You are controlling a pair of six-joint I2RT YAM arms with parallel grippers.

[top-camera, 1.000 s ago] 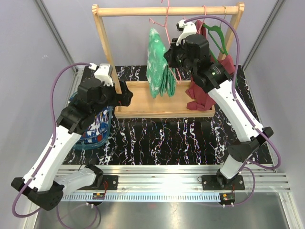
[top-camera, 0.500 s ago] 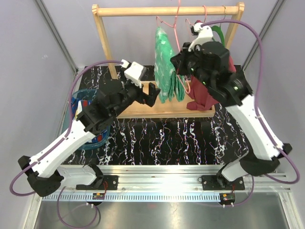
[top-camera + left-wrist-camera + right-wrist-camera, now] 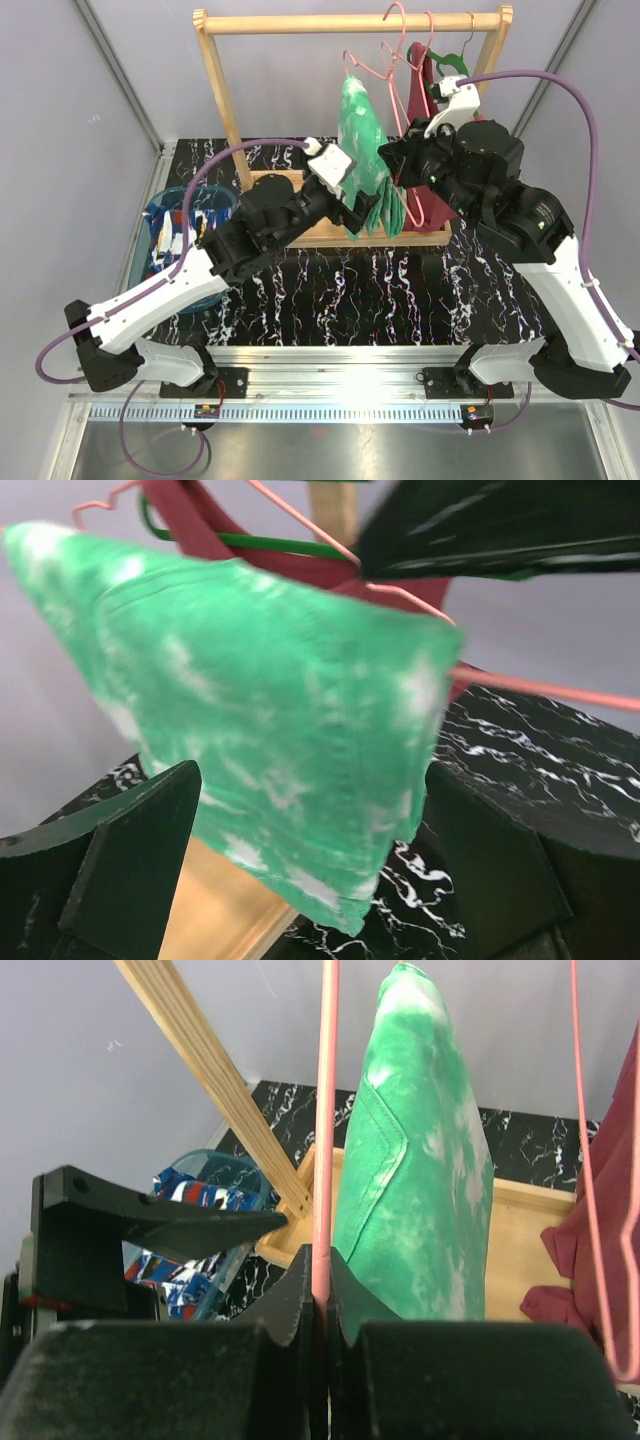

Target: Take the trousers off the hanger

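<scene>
Green trousers soft matt cloth; hanger smooth pink-coated wire; rack pale bare wood; desk black marbled

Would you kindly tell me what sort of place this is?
Probably a robotics lab test cell: plain grey panel walls, arms bolted to an aluminium rail, and a tabletop wooden clothes rack.

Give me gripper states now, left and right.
Left gripper: open, fingers either side of the green trousers.
Right gripper: shut on the pink hanger wire.
</scene>
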